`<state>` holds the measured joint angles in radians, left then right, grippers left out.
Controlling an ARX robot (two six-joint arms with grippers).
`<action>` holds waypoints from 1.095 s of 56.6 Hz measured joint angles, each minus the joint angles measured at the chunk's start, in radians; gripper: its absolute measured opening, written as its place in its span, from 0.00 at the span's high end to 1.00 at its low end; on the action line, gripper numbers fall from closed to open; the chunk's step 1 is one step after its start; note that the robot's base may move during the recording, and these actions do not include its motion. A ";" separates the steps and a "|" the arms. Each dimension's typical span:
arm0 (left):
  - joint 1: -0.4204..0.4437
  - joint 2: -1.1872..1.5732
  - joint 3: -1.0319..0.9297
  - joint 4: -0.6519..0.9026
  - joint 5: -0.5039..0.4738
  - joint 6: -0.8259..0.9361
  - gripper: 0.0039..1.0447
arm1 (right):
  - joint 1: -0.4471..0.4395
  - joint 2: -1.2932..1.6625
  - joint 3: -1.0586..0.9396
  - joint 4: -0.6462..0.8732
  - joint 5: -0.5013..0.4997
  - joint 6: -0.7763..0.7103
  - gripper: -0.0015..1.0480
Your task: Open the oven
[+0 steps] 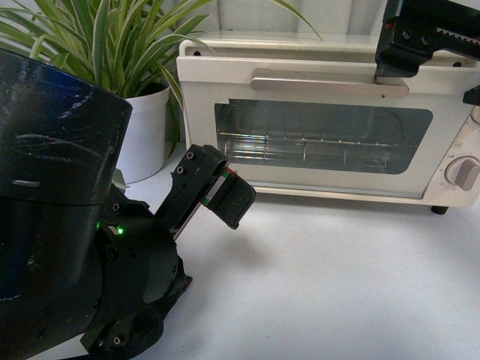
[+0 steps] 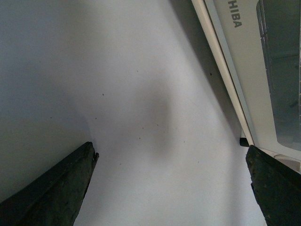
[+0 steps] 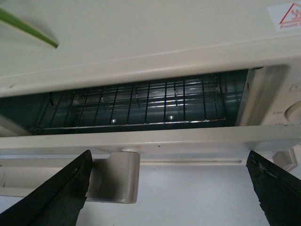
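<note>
White tabletop runs back to a pale wall, with a striped leafy plant in a white pot at the back left; the oven stands at the back of the table, centre to right, facing the robot, its knob at the right edge; the job looks begun but far from done; in the right wrist view the top of the door has come away from the body, and a narrow gap shows the wire rack inside; from the front, though, the door stands nearly upright, so I judge most of the downward swing is left; the right gripper hangs over the right end of the bar handle, its fingers spread wide with the handle and door edge lying between them, and whether a finger touches the bar I cannot tell; the left gripper sits low over bare table in front of the oven's left corner, fingers likewise wide apart, holding nothing and touching nothing; what remains, as I read it, is to hook or press the handle and bring the door down flat.
</note>
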<state>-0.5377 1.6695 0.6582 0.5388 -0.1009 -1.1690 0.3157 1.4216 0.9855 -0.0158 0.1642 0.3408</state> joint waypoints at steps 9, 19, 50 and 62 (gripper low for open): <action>0.000 0.000 -0.001 0.000 0.000 -0.003 0.06 | 0.018 -0.045 -0.082 0.040 -0.018 -0.013 0.09; 0.001 -0.001 -0.002 0.000 0.001 -0.003 0.06 | 0.034 -0.076 -0.157 0.073 -0.056 -0.041 0.09; 0.014 -0.017 -0.014 -0.010 0.000 0.022 0.06 | 0.058 -0.126 -0.314 0.104 -0.123 -0.083 0.09; 0.014 -0.025 -0.016 -0.029 -0.021 0.079 0.06 | 0.038 -0.217 -0.344 0.066 -0.135 -0.059 0.09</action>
<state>-0.5236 1.6444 0.6426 0.5098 -0.1215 -1.0897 0.3538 1.2045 0.6411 0.0502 0.0292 0.2817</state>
